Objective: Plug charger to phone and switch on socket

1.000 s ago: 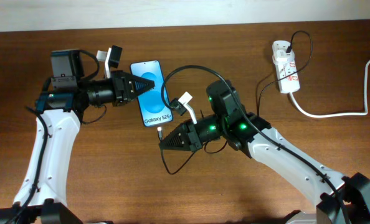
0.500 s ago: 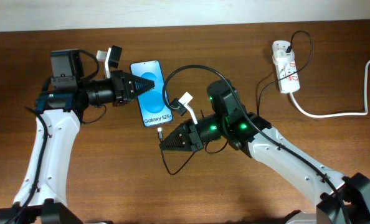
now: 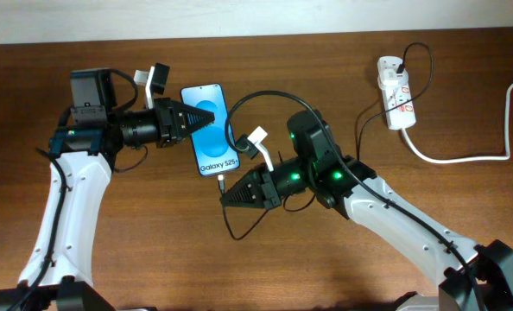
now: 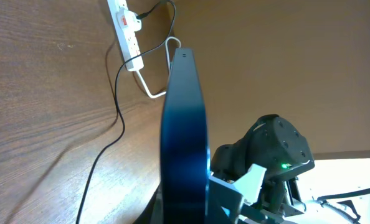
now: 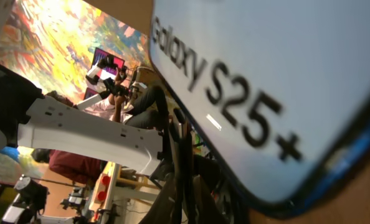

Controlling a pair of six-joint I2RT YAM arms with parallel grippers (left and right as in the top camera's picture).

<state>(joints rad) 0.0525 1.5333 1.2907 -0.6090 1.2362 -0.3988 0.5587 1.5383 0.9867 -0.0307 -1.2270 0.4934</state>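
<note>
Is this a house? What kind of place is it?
Probably a robot lab: a left robot arm and a right robot arm at a wooden table, a phone and a power strip.

Wooden table [image 3: 153, 246] carries socket [image 3: 395, 93], charger [image 3: 258, 95]; left gripper holds the phone [image 3: 215, 147].

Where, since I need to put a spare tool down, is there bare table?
The table is bare between the left arm and right arm, near their bases, and between the phone and power strip. Crowded: the middle, where phone, black cable and both jaws meet.
</note>
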